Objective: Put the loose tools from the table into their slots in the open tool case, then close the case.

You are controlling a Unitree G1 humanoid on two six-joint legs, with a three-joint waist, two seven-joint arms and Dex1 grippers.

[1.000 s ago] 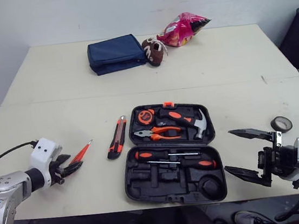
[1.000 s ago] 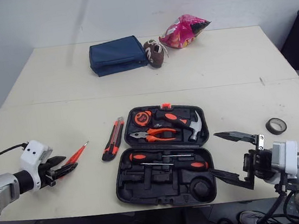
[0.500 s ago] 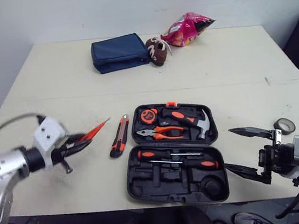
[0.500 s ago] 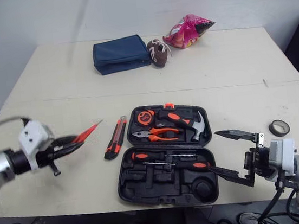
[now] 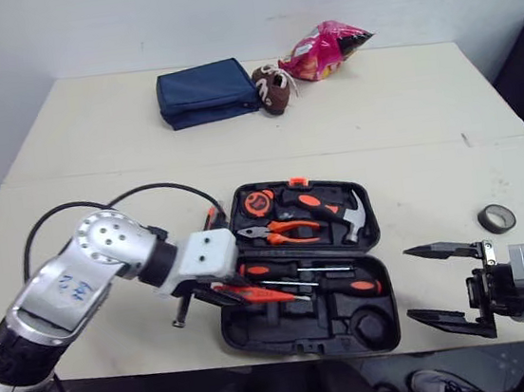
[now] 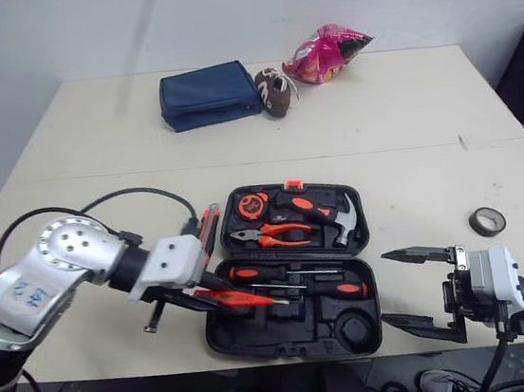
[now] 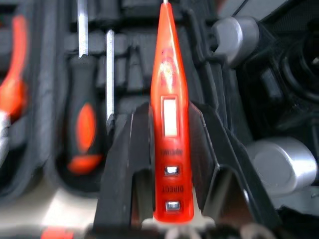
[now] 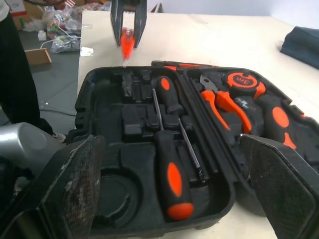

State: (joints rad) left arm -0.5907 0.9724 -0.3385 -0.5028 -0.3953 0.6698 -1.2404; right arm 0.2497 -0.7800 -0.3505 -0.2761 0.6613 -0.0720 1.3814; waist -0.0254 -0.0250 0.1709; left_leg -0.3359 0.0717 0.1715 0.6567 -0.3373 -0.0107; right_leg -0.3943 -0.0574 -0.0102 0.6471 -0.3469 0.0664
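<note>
While clamped on the orange tester pen [image 5: 267,296], left gripper [image 5: 226,293] overhangs the tool case [image 5: 233,331] at its near-left rim. Apart from the case's right edge, right gripper [image 5: 409,283] stands with jaws wide, empty.

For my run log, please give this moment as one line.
left end effector: shut on tester pen, over tool case | right end effector: open
</note>
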